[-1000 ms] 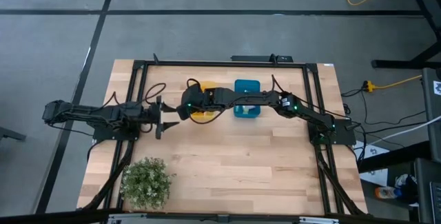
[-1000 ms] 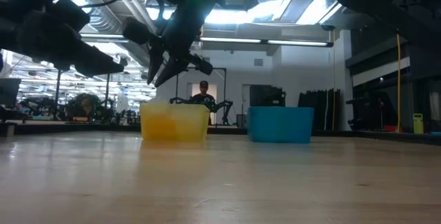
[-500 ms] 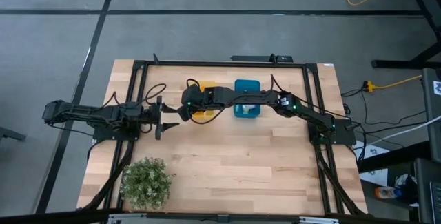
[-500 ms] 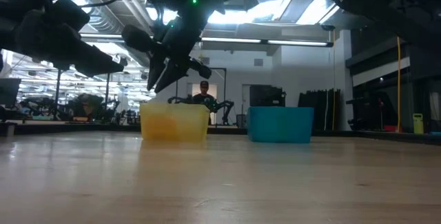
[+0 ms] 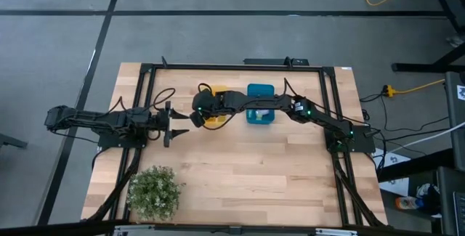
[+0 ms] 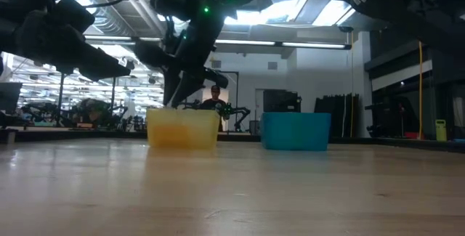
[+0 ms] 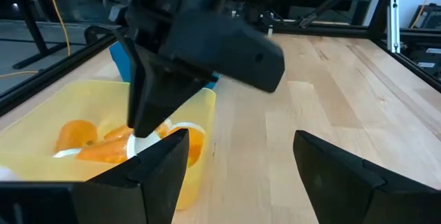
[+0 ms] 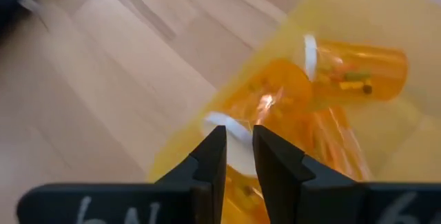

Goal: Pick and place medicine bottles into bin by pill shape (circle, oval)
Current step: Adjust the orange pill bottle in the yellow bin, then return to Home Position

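Several orange medicine bottles with white caps (image 8: 351,65) lie on their sides in the yellow bin (image 5: 215,120); they also show in the left wrist view (image 7: 76,136). My right gripper (image 8: 239,148) is shut and points down into the yellow bin, its tips over one bottle's white cap (image 8: 219,122). It also shows in the high view (image 5: 196,112) and the low view (image 6: 174,98). My left gripper (image 7: 241,162) is open and empty, hovering left of the yellow bin (image 5: 174,127). Pale, clear-looking things show in the blue bin. My right gripper comes from above, slanting down into the yellow bin, with its shut fingertips (image 7: 141,131) right at an orange bottle's white cap. I cannot tell whether they touch it.
A blue bin (image 5: 260,112) stands just right of the yellow one at the table's far middle. A potted plant (image 5: 154,191) sits at the near left corner. A person (image 6: 214,98) stands in the room beyond the table.
My right gripper has gone down toward the yellow bin and tipped steeper, until its tips are at the bin's rim.
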{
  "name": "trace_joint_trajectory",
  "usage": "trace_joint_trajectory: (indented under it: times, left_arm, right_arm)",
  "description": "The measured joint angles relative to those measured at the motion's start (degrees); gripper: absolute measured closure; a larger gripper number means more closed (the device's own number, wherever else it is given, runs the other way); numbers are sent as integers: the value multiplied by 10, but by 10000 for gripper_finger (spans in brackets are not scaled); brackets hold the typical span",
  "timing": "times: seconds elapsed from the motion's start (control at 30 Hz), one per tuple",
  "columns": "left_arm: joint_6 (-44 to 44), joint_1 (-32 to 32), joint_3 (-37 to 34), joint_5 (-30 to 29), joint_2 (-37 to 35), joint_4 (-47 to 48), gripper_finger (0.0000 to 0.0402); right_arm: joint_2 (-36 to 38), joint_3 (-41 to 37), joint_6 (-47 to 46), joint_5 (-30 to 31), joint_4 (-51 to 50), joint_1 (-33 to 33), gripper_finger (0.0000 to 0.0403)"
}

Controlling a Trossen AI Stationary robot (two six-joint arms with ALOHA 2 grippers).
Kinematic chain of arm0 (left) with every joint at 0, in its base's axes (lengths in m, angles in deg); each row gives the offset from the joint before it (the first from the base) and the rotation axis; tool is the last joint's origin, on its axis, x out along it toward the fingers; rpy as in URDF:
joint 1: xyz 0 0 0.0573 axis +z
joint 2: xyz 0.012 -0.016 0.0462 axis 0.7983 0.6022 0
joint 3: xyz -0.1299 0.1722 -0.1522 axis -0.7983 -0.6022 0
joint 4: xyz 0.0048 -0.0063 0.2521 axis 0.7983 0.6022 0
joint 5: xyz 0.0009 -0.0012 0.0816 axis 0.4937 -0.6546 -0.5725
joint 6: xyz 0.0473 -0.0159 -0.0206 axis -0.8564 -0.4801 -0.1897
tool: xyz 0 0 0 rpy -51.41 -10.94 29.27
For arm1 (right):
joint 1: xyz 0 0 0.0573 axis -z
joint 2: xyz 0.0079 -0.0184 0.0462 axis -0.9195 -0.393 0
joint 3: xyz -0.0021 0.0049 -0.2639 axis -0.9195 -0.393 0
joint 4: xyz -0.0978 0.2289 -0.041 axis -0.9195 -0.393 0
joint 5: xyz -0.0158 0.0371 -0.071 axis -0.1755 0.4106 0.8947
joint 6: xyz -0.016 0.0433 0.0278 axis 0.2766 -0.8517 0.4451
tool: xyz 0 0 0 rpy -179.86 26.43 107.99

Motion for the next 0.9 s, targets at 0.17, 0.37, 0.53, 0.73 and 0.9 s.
trace_joint_trajectory:
  times: [0.17, 0.37, 0.53, 0.73, 0.9]
  left_arm:
    - [0, 0, 0, 0, 0, 0, 147]
    - [1, 0, 0, 0, 0, 0, 147]
    - [2, 0, 0, 0, 0, 0, 147]
    - [1, 0, 0, 0, 0, 0, 147]
    - [0, 0, 0, 0, 0, 1, 147]
  right_arm:
    - [-3, -1, -14, -3, -36, 0, 328]
    - [-3, 0, -27, -3, -40, 0, 328]
    - [-2, 13, -44, -5, -41, 0, 328]
    - [18, 13, -43, -48, -48, -4, 328]
    - [32, 14, 22, -64, -49, -22, 328]
